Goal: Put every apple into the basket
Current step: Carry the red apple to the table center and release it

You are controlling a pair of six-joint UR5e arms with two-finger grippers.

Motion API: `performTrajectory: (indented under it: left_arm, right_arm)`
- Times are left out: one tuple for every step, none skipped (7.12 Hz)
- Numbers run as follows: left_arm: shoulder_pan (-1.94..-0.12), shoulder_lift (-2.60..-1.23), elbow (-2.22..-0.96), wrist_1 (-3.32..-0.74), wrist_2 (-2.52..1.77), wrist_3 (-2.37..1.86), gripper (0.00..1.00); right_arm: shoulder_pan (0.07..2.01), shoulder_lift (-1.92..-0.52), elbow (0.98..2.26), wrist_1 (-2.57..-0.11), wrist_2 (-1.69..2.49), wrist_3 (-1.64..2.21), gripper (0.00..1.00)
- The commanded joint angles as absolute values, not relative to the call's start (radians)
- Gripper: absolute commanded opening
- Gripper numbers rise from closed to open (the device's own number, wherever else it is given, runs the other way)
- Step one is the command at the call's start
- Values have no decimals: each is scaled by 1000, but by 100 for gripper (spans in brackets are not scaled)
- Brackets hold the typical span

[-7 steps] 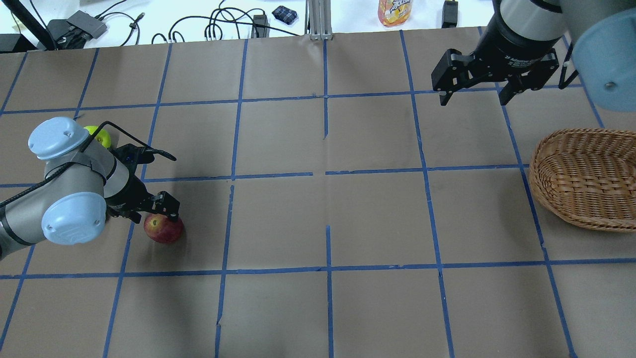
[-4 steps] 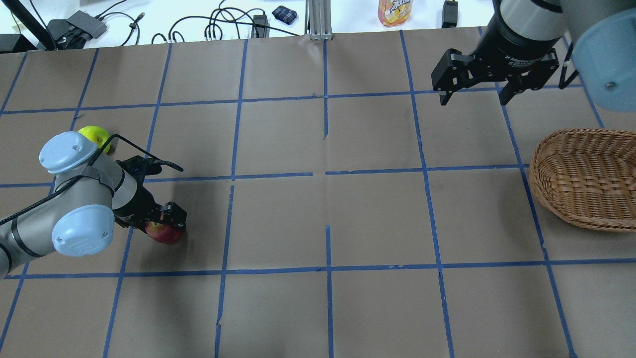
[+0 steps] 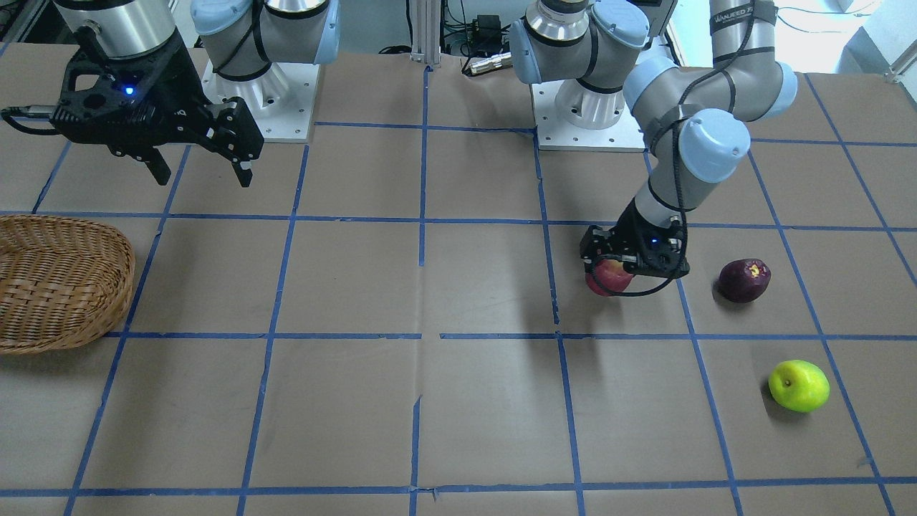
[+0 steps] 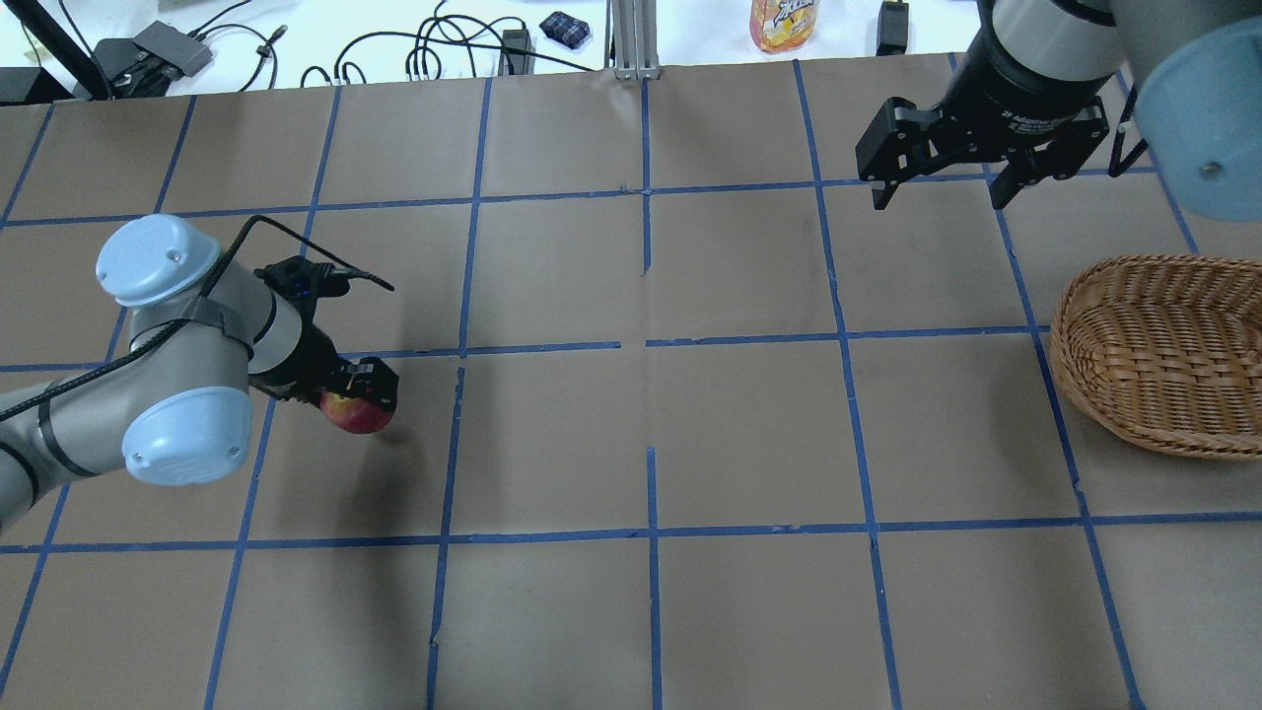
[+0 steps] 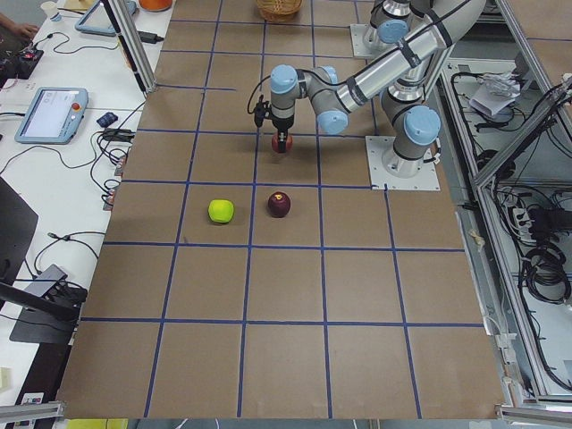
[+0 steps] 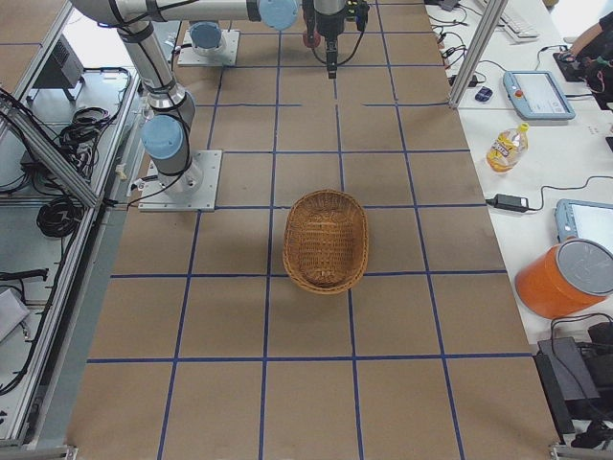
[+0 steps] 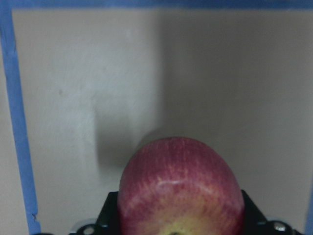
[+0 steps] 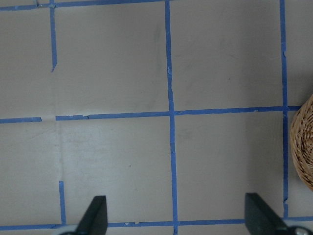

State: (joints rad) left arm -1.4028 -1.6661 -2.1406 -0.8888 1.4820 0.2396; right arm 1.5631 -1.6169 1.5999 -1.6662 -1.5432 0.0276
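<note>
My left gripper [image 4: 361, 392] is shut on the red apple [image 4: 357, 418] and holds it a little above the table on the left side. The red apple shows at the bottom of the left wrist view [image 7: 180, 188] and casts a shadow on the paper below. The dark purple apple [image 3: 745, 279] and the yellow-green apple [image 3: 799, 385] lie on the table beyond it; my left arm hides both in the overhead view. The wicker basket [image 4: 1163, 355] sits empty at the table's right edge. My right gripper [image 4: 942, 197] hangs open and empty above the table behind the basket.
The table is brown paper with a blue tape grid. An orange drink bottle [image 4: 784, 22] and cables [image 4: 434, 49] lie beyond the far edge. The basket's rim [image 8: 303, 147] shows at the right of the right wrist view.
My left gripper shut on the red apple, lifted it and moved it right and away from me. My left arm now covers the yellow-green apple. The right arm has not moved.
</note>
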Motion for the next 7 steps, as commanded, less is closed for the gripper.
performTrajectory:
  left_arm:
    - [-1654, -1745, -1996, -873, 1398, -60, 15]
    - [-1739, -1803, -1924, -870, 1379, -152, 15]
    - [-1817, -1869, -1851, -862, 1381, -237, 15]
    - [-1854, -1935, -1786, -858, 1390, -277, 15]
    - [-1896, -1994, -1755, -853, 1469, -290, 15]
    - [-1916, -2035, -1756, -813, 1488, -299, 17]
    - [-1920, -2069, -1749, -775, 1486, -317, 51]
  right_arm:
    - [1563, -1617, 1601, -1667, -1543, 28, 100]
    - [1563, -1618, 1603, -1666, -1543, 28, 100]
    - [1563, -1617, 1603, -1672, -1543, 28, 100]
    - [1562, -1617, 1605, -1666, -1545, 28, 100]
    - [1562, -1618, 1602, -1664, -1551, 31, 100]
    - [1562, -1615, 1609, -1657, -1543, 28, 100]
    - [1562, -1617, 1611, -1657, -1551, 20, 100]
